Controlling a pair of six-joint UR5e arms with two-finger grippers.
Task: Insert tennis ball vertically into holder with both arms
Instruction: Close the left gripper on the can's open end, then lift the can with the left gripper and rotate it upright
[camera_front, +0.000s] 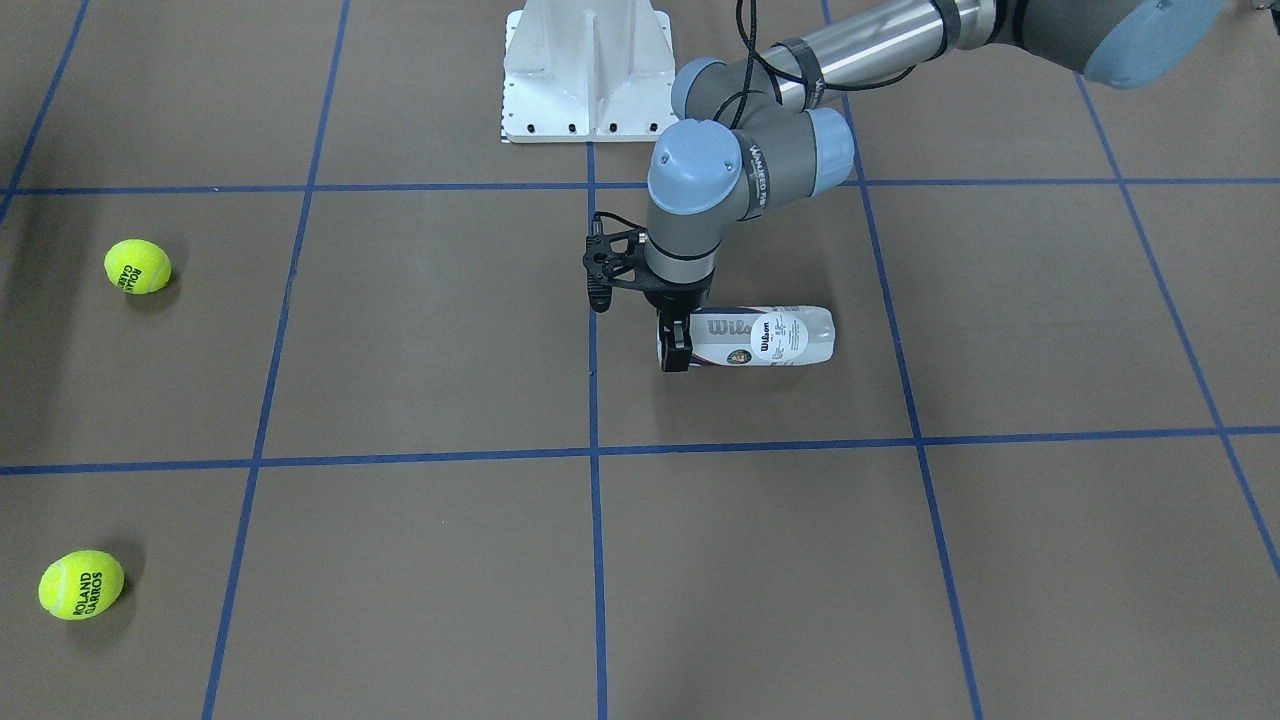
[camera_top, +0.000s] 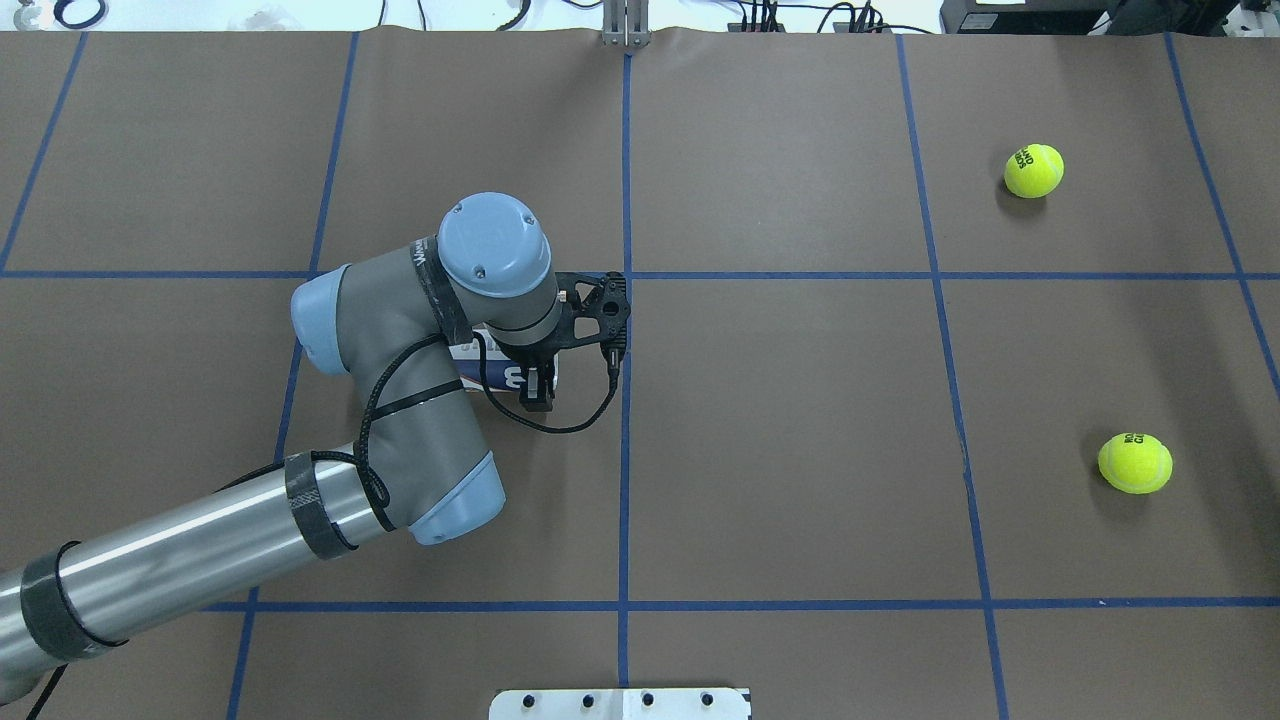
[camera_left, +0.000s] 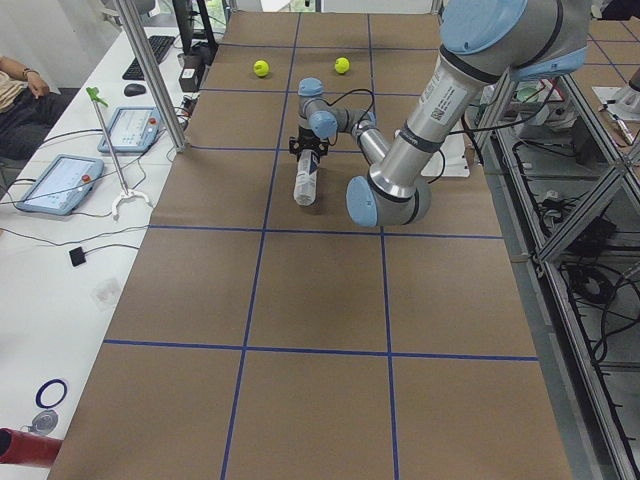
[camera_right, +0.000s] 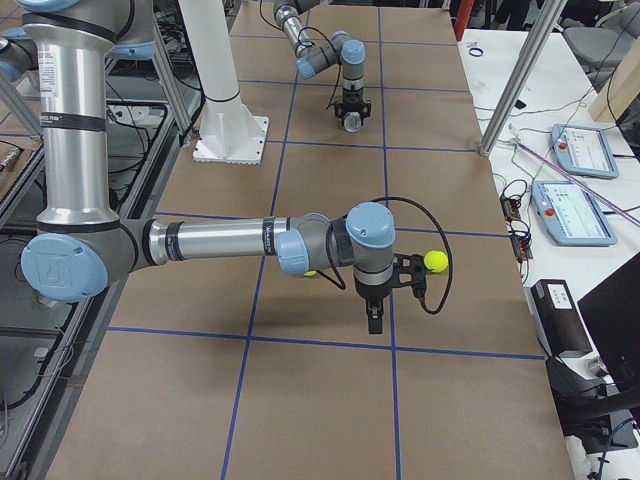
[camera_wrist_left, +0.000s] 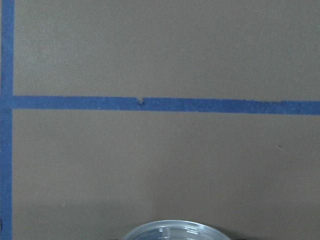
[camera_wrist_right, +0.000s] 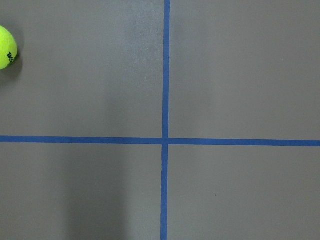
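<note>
From overhead the left arm (camera_top: 400, 330) covers most of the Wilson can (camera_top: 505, 377); the left wrist view crops it to a rim. We can tell that the left gripper (camera_front: 677, 342) is clamped, but we cannot tell whether the right gripper (camera_right: 374, 322) is. An edge cuts one tennis ball (camera_wrist_right: 6, 47).

The Wilson tennis-ball can (camera_front: 765, 337) lies on the table (camera_front: 1000, 560), one end at the left gripper (camera_front: 676, 345), the rest leftward. Well to the gripper's right — one tennis ball (camera_front: 137, 266) slightly behind, another tennis ball (camera_front: 81, 584) ahead.
</note>
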